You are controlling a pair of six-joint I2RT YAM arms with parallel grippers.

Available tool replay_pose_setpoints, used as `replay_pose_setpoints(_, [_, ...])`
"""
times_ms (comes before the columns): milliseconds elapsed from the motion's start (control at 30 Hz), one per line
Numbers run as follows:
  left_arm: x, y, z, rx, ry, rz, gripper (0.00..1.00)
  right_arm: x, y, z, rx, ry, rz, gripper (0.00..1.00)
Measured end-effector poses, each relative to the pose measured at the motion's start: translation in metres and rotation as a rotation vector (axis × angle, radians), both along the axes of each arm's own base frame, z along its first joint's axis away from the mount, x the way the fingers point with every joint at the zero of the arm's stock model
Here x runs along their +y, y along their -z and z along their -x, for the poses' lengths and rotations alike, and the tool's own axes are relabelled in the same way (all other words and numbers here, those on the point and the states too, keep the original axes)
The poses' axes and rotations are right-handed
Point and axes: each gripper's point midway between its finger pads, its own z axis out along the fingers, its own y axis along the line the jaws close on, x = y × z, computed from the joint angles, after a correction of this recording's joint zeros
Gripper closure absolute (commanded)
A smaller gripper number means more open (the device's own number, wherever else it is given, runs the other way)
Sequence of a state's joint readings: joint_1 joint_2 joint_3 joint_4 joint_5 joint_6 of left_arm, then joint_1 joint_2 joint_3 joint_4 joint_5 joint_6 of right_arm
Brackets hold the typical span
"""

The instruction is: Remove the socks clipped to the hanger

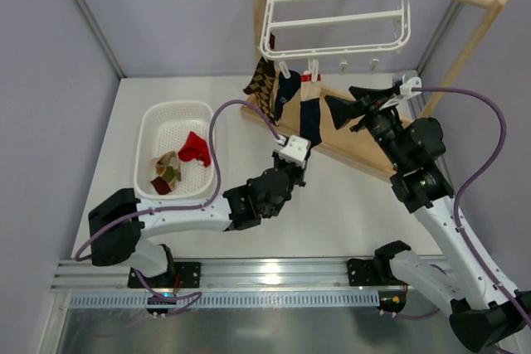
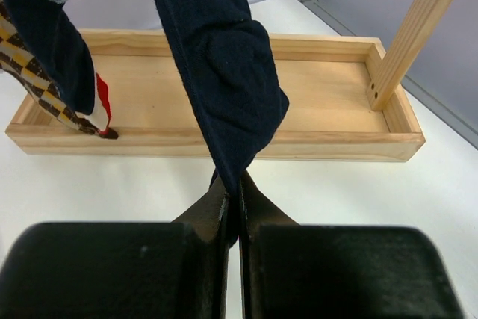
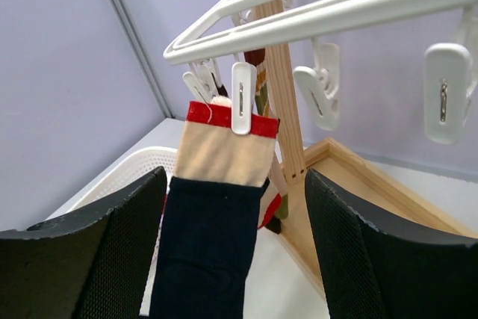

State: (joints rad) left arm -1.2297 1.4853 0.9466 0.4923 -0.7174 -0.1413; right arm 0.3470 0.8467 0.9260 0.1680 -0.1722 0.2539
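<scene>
Left hand (image 2: 231,188) of mine is closed tight on the toe of the navy sock (image 2: 224,72), hanging mid-frame from a clip (image 3: 243,98) of the hanger (image 3: 299,24). My right hand (image 3: 235,177) is wide open, facing its cuff. Next, I think, squeezing the clip with my right hand should free it.

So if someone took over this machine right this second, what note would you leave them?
Left tool shut on the toe of a navy sock with a cream-and-red cuff, clipped to the hanger.
Right tool open, facing that sock's clip.
Done: red sock and striped socks lie in the white basket.
To do: unclip this sock, then the second navy sock and the argyle sock, both hanging from clips.
</scene>
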Motion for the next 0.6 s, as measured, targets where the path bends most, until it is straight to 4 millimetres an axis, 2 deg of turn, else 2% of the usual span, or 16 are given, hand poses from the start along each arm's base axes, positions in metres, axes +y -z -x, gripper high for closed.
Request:
replay_pose_setpoints(200, [-0.012, -0.003, 0.008, -0.026, -0.018, -0.051, 1.00, 0.021, -0.008, -0.011, 0.037, 0.022, 0.055, 0.25])
replay_pose_setpoints(400, [-0.011, -0.007, 0.006, -0.037, -0.041, -0.086, 1.00, 0.031, -0.020, -0.018, 0.055, 0.096, 0.116, 0.24])
replay_pose_setpoints(600, [-0.013, -0.001, 0.008, -0.058, -0.044, -0.150, 1.00, 0.036, -0.037, -0.030, 0.062, 0.179, 0.157, 0.24])
